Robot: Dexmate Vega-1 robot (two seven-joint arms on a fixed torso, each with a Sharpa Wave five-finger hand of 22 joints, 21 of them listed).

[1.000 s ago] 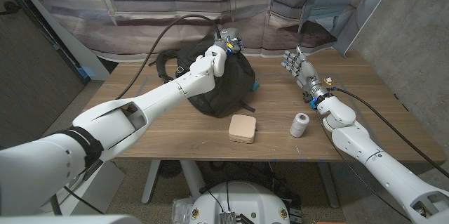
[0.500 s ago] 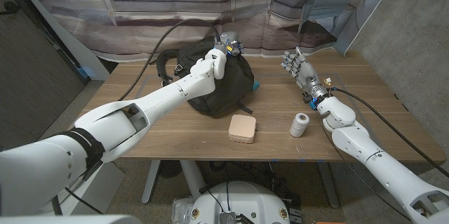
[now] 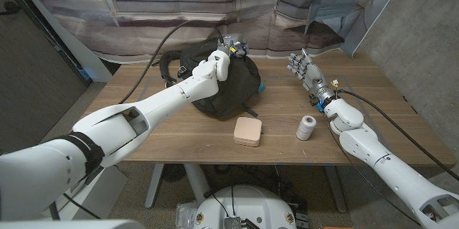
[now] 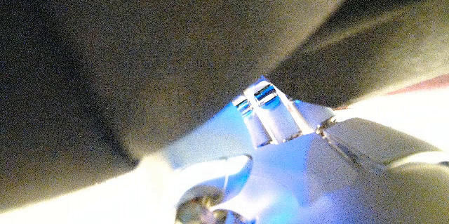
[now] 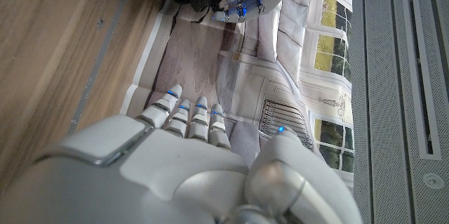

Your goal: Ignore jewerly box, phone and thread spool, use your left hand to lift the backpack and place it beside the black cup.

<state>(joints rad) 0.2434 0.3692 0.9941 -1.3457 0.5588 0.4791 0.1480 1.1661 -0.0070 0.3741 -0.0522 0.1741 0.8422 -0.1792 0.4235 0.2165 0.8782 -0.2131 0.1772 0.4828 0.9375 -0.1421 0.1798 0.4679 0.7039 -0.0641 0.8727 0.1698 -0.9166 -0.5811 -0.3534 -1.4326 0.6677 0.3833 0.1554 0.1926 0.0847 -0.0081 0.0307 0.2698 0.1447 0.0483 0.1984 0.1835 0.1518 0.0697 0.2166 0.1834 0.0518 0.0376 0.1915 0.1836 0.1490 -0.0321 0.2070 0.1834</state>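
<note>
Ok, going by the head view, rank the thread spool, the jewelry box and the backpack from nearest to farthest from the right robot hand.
1. Thread spool: white, standing on the table just on the robot's side of the right robot hand.
2. Jewelry box: tan, further toward the robot's left, near the front edge.
3. Backpack: black, across the table, with the left robot hand on top.

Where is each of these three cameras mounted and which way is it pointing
Head view: on the robot's head, looking down at the table; both arms show, left hand on the backpack, right hand raised.
Left wrist view: on the left wrist, pressed close to dark fabric; part of the left hand shows.
Right wrist view: on the right wrist, looking along the right hand toward the backdrop.
Shared: the left hand on the backpack also appears in the right wrist view.
</note>
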